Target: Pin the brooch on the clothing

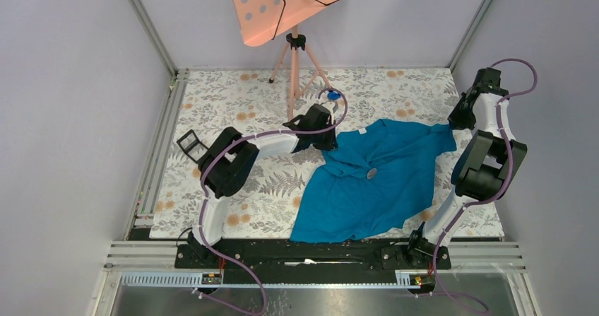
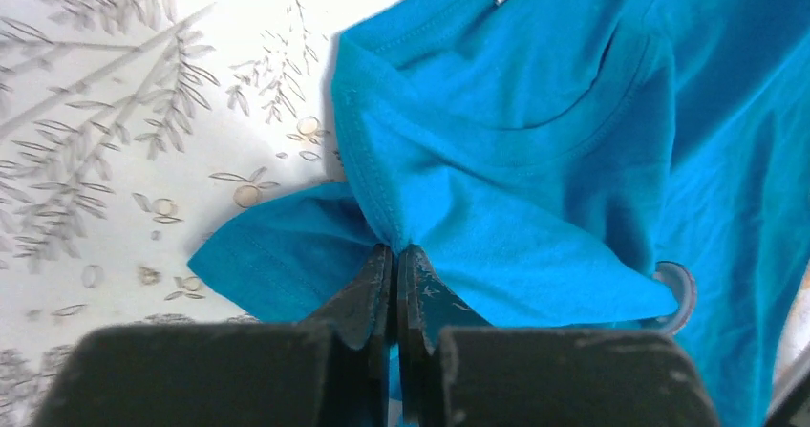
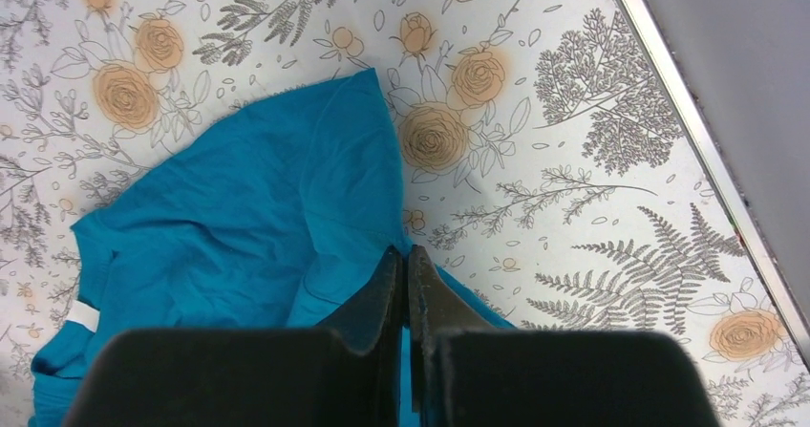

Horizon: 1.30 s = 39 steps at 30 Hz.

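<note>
The clothing (image 2: 573,83) is a soft knitted cloth, matt, with stitched hems and loose wrinkles. The bench (image 2: 115,160) has a smooth printed cover with a faint sheen. The left pincer (image 2: 394,252) is of a dark, matt, hard material, scratched at its edges. The brooch (image 1: 371,173) looks dull.

Brooch (image 2: 688,293) mostly hidden behind clothing (image 2: 535,160) fold in left wrist view only; stand (image 1: 293,5) top cropped.

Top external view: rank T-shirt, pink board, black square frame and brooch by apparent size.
1. T-shirt
2. pink board, though cropped by the picture's edge and raised nearer the camera
3. black square frame
4. brooch, on the shirt
</note>
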Each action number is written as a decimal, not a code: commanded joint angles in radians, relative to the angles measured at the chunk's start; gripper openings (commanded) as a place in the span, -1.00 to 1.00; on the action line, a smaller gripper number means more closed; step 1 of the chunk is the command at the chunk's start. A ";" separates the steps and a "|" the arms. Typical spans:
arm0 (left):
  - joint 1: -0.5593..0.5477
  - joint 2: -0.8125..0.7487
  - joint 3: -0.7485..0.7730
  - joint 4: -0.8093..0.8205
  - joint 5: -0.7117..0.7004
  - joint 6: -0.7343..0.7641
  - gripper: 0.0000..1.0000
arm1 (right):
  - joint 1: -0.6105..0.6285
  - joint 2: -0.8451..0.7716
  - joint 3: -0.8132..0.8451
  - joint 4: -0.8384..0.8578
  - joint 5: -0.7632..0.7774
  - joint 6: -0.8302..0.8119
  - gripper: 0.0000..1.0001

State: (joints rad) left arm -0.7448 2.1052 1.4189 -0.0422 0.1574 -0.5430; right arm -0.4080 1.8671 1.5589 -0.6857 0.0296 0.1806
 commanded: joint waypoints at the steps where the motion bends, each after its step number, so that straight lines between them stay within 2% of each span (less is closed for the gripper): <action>1: 0.024 -0.117 0.102 -0.002 -0.121 0.175 -1.00 | -0.004 -0.054 0.042 0.037 -0.027 0.025 -1.00; 7: 0.086 -0.019 0.337 -0.177 -0.229 0.327 -1.00 | -0.005 -0.003 0.078 0.060 -0.027 0.040 -1.00; 11: 0.115 0.064 0.465 -0.232 -0.285 0.432 -1.00 | -0.005 0.041 0.086 0.108 -0.001 0.043 -1.00; 16: 0.136 0.186 0.595 -0.239 -0.247 0.476 -0.98 | -0.005 0.105 0.103 0.168 0.025 0.046 -1.00; 20: 0.144 0.269 0.694 -0.262 -0.316 0.492 -0.96 | -0.005 0.152 0.121 0.193 0.044 0.039 -1.00; 25: 0.165 0.315 0.743 -0.231 -0.378 0.481 -0.97 | -0.005 0.196 0.152 0.200 0.048 0.026 -1.00; 33: 0.185 0.337 0.778 -0.129 -0.391 0.482 -0.99 | -0.005 0.223 0.165 0.248 0.072 0.022 -1.00; 36: 0.188 0.365 0.814 -0.132 -0.383 0.483 -0.90 | -0.005 0.236 0.173 0.262 0.057 0.013 -1.00; 37: 0.189 0.375 0.834 -0.147 -0.375 0.482 -0.80 | -0.005 0.248 0.187 0.249 0.054 0.012 -0.99; 38: 0.191 0.380 0.844 -0.154 -0.366 0.483 -0.67 | -0.005 0.260 0.204 0.235 0.053 0.009 -0.87; 39: 0.191 0.379 0.843 -0.154 -0.359 0.483 -0.42 | -0.005 0.267 0.216 0.220 0.055 0.008 -0.73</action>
State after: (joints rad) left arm -0.5678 2.4718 2.1906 -0.2424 -0.1871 -0.0738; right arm -0.4084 2.0995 1.7016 -0.4759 0.0517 0.2123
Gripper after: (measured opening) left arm 0.144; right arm 0.028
